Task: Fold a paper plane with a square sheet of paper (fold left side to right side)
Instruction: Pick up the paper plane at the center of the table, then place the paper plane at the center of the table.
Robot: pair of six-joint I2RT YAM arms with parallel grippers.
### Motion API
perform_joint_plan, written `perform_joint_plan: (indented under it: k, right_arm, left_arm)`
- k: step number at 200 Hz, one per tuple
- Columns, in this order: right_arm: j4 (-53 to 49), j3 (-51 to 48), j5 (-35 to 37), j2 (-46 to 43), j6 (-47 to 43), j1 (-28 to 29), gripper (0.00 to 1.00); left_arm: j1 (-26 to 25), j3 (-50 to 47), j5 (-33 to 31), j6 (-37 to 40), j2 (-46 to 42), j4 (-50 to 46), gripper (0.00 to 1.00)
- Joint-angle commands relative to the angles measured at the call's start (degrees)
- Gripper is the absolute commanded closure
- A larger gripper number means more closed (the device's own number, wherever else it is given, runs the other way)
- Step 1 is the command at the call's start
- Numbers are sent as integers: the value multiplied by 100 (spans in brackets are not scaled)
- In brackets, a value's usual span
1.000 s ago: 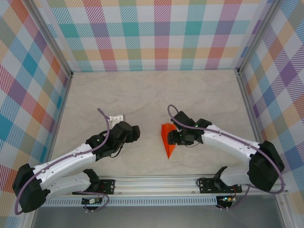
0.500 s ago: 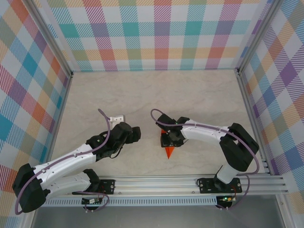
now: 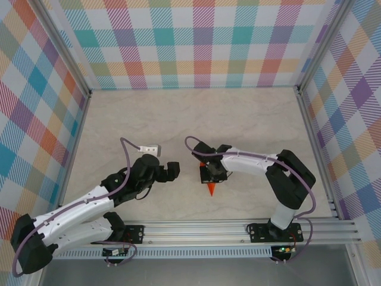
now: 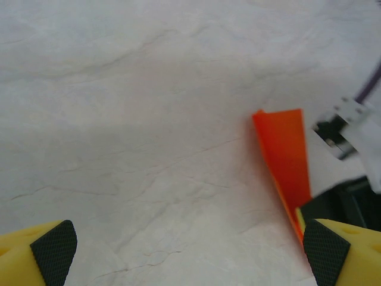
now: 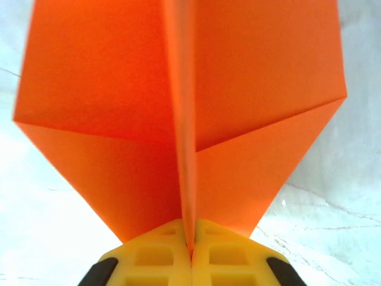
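**Q:** What does the right gripper grasp, and why at that spot?

**A:** The right gripper (image 5: 191, 253) is closed on the paper plane (image 5: 113, 119). Its yellow fingers (image 5: 152, 265) are pressed together on the upright central fold. The wings spread to either side ahead of the fingertips. A pinch on that ridge probably keeps the creased layers together and lets the dart be lifted without flattening.

**Q:** And the left gripper?

**A:** The left gripper (image 4: 190, 253) stands wide apart with nothing between its black pads (image 4: 53, 250), above the pale table (image 4: 119, 119). The plane lies ahead of it, towards its right finger and apart from both. It seems to be kept clear so the folds are not disturbed.

**Q:** Does anything serve as a container?

**A:** The plaid walls (image 3: 202, 42) fence the table on three sides, and within them stand both arms and the plane. Seen from above, the pointed nose projects from under the right gripper on its near side. The folding appears complete.
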Motion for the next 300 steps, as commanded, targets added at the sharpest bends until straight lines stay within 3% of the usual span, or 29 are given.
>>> perform_joint_plan:
  k: [1,34,73,139,180,227,300]
  right_arm:
    - [-202,665,41,173,-426,-300,100]
    - [-415,1723,-103,812,-902,-808,100]
    - [-1077,3443,-119,2099,-1340,-1191,99]
    - [-1937,5310,-177,3521,-1454,-1433,97]
    - [-2274,5767,-35,3899,-1496,-1440,94]
    - [-2315,5868,-39,3960,-1501,-1445,83]
    - [-2375,5521,-5,3161,-1742,-1372,65]
  left_arm:
    - [-44,-173,728,571,-405,496,0]
    - [-51,-178,1151,896,-795,428,0]
    - [-44,-143,1169,936,-900,339,0]
    - [-45,-81,1124,946,-768,54,0]
    - [-46,-104,1060,935,-803,49,0]
    - [-45,-73,1008,893,-786,6,0]
    - [-46,42,751,775,-773,-56,0]
